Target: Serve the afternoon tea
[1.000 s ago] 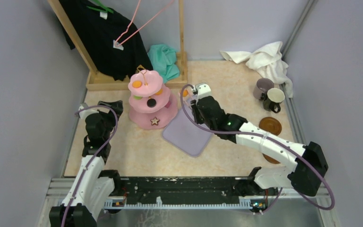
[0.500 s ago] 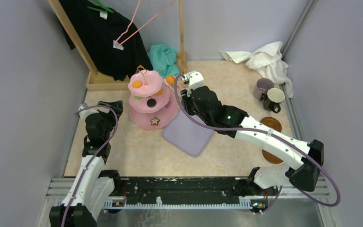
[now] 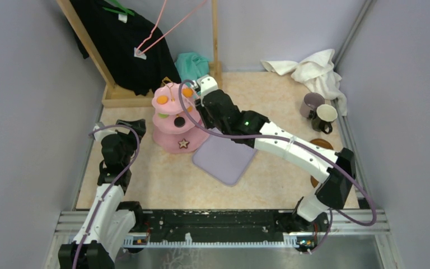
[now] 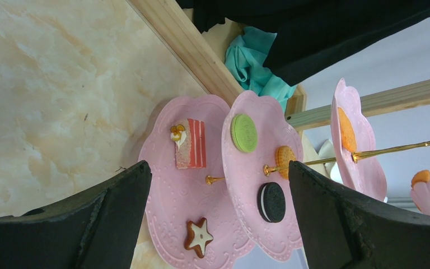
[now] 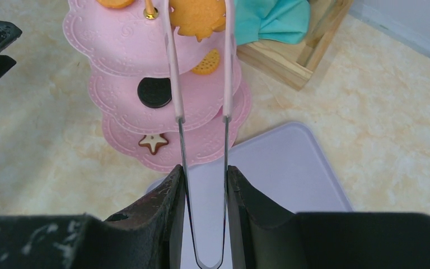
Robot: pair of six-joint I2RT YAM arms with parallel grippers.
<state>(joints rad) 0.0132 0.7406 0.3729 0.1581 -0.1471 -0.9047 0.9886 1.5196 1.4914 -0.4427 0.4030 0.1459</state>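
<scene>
The pink three-tier stand (image 3: 171,120) stands left of centre and holds orange, green and black (image 5: 154,92) rounds and a brown star (image 5: 153,143). My right gripper (image 5: 204,174) is shut on the thin pink tongs (image 5: 174,84). The tongs pinch an orange sweet (image 5: 199,17) over the stand's top tier, as the top view (image 3: 187,91) also shows. My left gripper (image 4: 215,168) is open and empty, left of the stand (image 4: 168,190) and facing it. The mauve mug (image 3: 312,103) and the cream mug (image 3: 326,116) sit at the right. A brown saucer (image 3: 319,149) lies in front of them.
The flat lilac tray (image 3: 227,159) lies right of the stand, under my right arm. A wooden rack with a black garment (image 3: 117,39) and a teal cloth (image 3: 193,67) stand behind the stand. A white towel (image 3: 313,70) lies at the back right.
My right arm has swung left and away from me, carrying the tongs and the orange sweet from over the tray to over the stand's top tier. The left arm has not moved.
</scene>
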